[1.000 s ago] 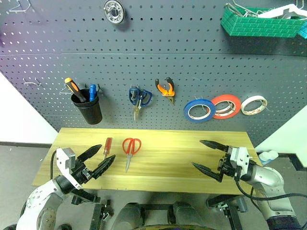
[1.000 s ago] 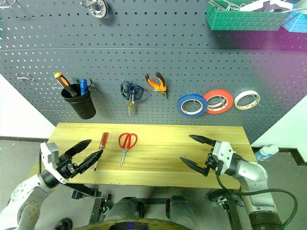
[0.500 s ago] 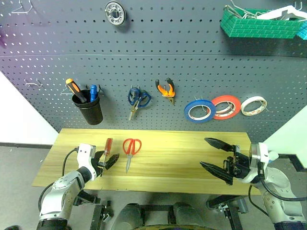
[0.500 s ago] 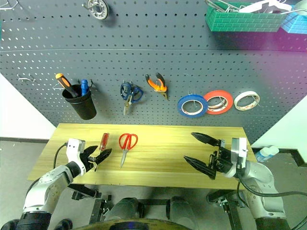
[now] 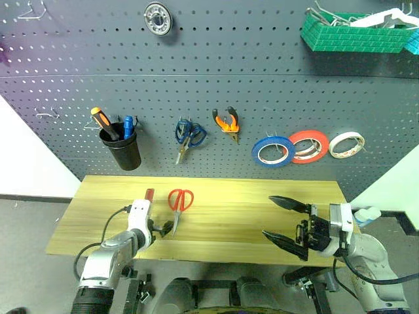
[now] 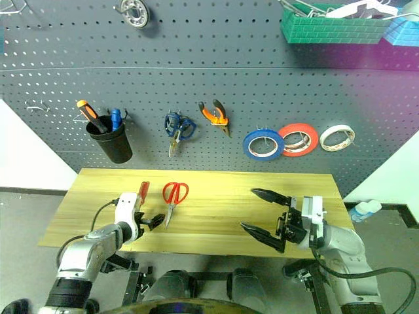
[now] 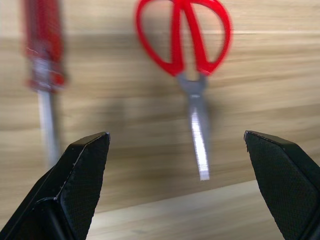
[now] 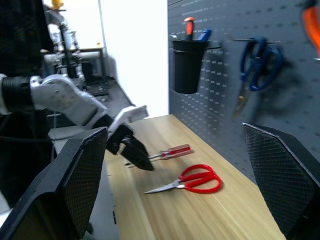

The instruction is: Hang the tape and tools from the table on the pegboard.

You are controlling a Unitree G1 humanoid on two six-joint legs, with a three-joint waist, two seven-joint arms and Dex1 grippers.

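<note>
While the dark grey pegboard [image 5: 216, 78] spans the upper frame, the yellowish wooden table [image 5: 229, 216] runs across the lower middle. On the board hang the blue tape [image 5: 272, 151] at centre right, beside a red-orange roll [image 5: 309, 145], and the orange-and-black pliers [image 5: 226, 122] near the middle. On the table's left part lie the red scissors [image 5: 178, 203] and, just left of them, the red-handled screwdriver [image 5: 148, 195]. At lower left the left gripper [image 5: 159, 228] hangs low over the table with fingers apart, close to the scissor blades, holding nothing. At lower right the right gripper [image 5: 285, 221] hovers with fingers spread wide, empty.
</note>
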